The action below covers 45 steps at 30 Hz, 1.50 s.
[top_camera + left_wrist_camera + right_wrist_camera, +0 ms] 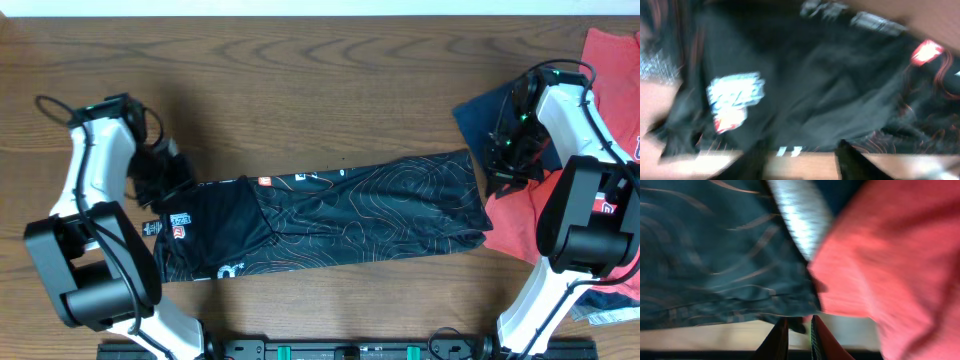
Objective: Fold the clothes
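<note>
Lying beside left gripper (172,182): jersey (330,215)

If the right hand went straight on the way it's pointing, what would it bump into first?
Most likely the black jersey: its corner lies just ahead of the right hand, with the red tee right beside it. Blur makes depth uncertain.

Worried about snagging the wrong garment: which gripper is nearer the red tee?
Right. The right gripper sits at the red tee's edge, by one end of the black jersey; the left gripper is at the jersey's opposite end.
</note>
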{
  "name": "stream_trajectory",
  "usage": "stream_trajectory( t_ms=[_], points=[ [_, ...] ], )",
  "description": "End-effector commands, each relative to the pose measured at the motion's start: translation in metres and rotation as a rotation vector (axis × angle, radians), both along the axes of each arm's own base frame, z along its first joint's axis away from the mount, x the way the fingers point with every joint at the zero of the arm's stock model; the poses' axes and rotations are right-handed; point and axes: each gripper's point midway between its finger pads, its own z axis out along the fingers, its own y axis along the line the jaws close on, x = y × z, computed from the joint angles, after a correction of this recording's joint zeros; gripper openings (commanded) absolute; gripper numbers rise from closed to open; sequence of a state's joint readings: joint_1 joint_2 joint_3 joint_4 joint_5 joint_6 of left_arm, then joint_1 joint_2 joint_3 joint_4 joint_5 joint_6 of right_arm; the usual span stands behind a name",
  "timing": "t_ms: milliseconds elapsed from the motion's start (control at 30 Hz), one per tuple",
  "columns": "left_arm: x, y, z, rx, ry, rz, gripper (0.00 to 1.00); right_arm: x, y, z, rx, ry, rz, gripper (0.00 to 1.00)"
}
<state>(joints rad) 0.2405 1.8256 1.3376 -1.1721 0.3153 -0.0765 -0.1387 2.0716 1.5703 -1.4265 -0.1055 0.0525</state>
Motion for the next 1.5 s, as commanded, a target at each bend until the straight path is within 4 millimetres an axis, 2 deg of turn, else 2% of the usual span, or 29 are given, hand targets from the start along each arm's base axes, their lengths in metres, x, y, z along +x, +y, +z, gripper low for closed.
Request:
stream_trajectory(
  t_ms=[0,100,200,433,567,633,700,800,1000,1133,1233,1333,1467],
  points=[
    [0.026,-0.031,0.006,-0.047,-0.114,-0.075,0.68,0.005,0.023,0.000,0.119,-0.026,0.025,0.16],
    [0.043,-0.050,-0.003,-0.036,-0.156,-0.096,0.68,0.006,0.026,0.000,0.119,-0.028,0.037,0.16],
    [0.049,-0.063,-0.018,-0.007,-0.144,-0.116,0.68,0.006,0.028,0.000,0.118,-0.027,0.044,0.16],
    [0.048,-0.072,-0.055,0.022,-0.043,-0.070,0.68,0.005,0.028,0.000,0.118,-0.026,0.046,0.16],
    [0.054,-0.072,-0.068,0.023,-0.047,-0.067,0.67,0.006,0.028,-0.001,0.117,-0.029,0.046,0.16],
    [0.058,-0.072,-0.069,0.023,-0.061,-0.067,0.62,0.006,0.028,-0.001,0.117,-0.029,0.047,0.16],
    [0.058,-0.072,-0.069,0.023,-0.065,-0.067,0.44,0.006,0.027,-0.001,0.113,-0.028,0.048,0.16],
    [0.057,-0.072,-0.069,0.023,-0.057,-0.067,0.27,0.006,0.027,-0.001,0.113,-0.028,0.048,0.15],
    [0.053,-0.072,-0.068,0.023,-0.043,-0.067,0.19,0.006,0.027,-0.001,0.113,-0.027,0.047,0.16],
    [0.053,-0.072,-0.068,0.022,-0.042,-0.067,0.06,0.006,0.027,-0.001,0.113,-0.028,0.047,0.16],
    [0.051,-0.072,-0.068,0.022,-0.035,-0.067,0.06,0.006,0.027,-0.001,0.113,-0.027,0.047,0.16],
    [0.041,-0.075,-0.055,0.004,0.003,-0.071,0.06,0.006,0.026,-0.001,0.107,-0.027,0.050,0.16],
    [0.030,-0.088,-0.023,-0.048,-0.026,-0.127,0.06,0.007,0.024,-0.002,0.096,-0.031,0.053,0.16]
  ],
)
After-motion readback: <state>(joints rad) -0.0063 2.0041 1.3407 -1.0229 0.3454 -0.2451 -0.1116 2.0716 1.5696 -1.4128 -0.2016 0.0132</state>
